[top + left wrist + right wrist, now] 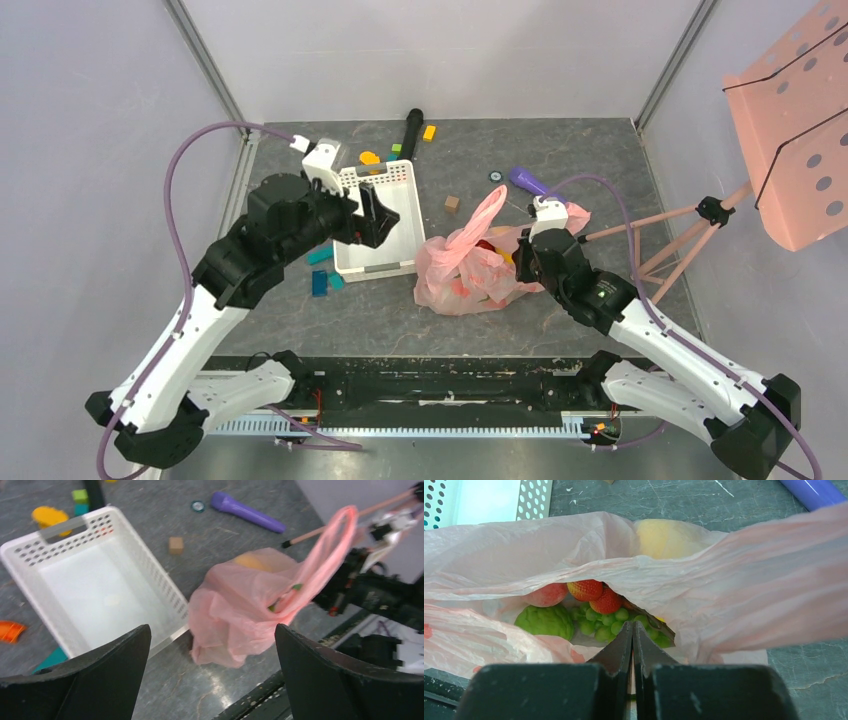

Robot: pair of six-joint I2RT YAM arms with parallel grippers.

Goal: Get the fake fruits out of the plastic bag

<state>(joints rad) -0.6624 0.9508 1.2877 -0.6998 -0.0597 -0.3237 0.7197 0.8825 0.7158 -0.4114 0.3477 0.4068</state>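
Starting wide: the grey table (pixel 560 150) is seen strewn with odds and ends, and a white basket (pixel 395 225) is parked left of centre, handy, it may be judged, for whatever gets pulled out. The pink bag (pixel 465 275) is slumped just beside the basket, and one loop handle (pixel 330 545) is drawn up toward the right arm, so the mouth is kept gaping. Over the basket the left gripper (pixel 211 630) is held spread wide, nothing between its fingers, apparently readied for a reach. The right gripper (pixel 632 627) is pressed tight together at the bag's near rim. Film appears to be nipped there, though that cannot be confirmed.

Only in the right wrist view are the fruits (pixel 589 610) laid bare, all inside the bag: a bumpy green one (pixel 544 621), a peach (pixel 546 595), two strawberries (pixel 596 595), green grapes (pixel 604 620). From above, only red and yellow smudges are made out through the plastic.
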